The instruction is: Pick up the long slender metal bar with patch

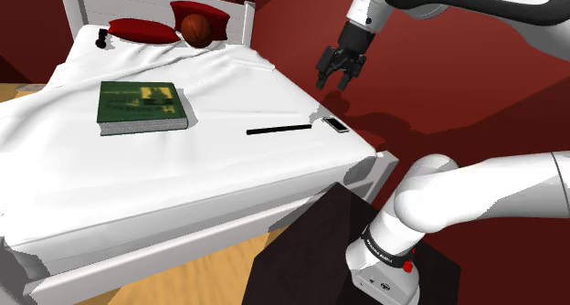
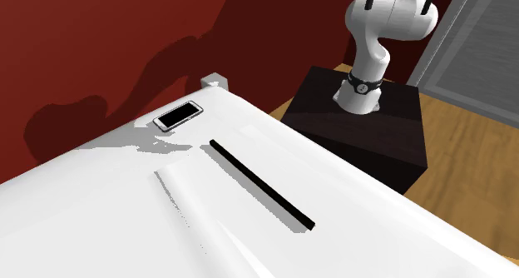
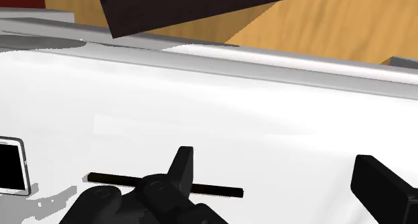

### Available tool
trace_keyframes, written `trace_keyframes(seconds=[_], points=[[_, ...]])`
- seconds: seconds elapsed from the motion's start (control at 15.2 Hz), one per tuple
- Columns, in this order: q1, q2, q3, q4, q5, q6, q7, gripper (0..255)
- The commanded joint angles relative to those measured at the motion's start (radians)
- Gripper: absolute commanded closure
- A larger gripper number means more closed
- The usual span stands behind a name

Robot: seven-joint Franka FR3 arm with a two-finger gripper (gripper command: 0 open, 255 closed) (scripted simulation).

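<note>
White Franka arm (image 1: 475, 198) with dark joints and an all-black hand (image 1: 335, 82).

The links are smooth, rounded white shells, thick and tubular, with dark bands where one segment meets the next. Just above the white base (image 1: 379, 278), a black collar (image 1: 382, 246) rings the shell and carries pale marks that may be lettering, too small to read. A small red dot (image 1: 406, 267) sits beside it. Toward the hand the white shell gives way to a grey-and-black wrist housing. The hand's two fingers (image 3: 183, 163) are flat, blocky and black, set on a black body with round recesses (image 3: 157, 186). The arm is mounted on a dark, box-shaped stand (image 2: 366, 135).
</note>
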Motion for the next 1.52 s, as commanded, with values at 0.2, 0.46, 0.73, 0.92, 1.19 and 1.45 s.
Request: trace_keyframes(seconds=[0.2, 0.46, 0.73, 0.92, 1.19, 1.45], points=[[0.023, 0.065, -0.070, -0.014, -0.052, 0.048, -0.162, 0], [0.056, 0.177, -0.159, -0.009, -0.115, 0.118, -0.373, 0], [0.092, 0.313, -0.240, 0.022, -0.161, 0.194, -0.580, 0], [0.119, 0.428, -0.293, 0.059, -0.181, 0.251, -0.734, 0], [0.152, 0.592, -0.348, 0.125, -0.186, 0.326, -0.938, 0], [0.172, 0.765, -0.380, 0.205, -0.167, 0.396, -1.139, 0]])
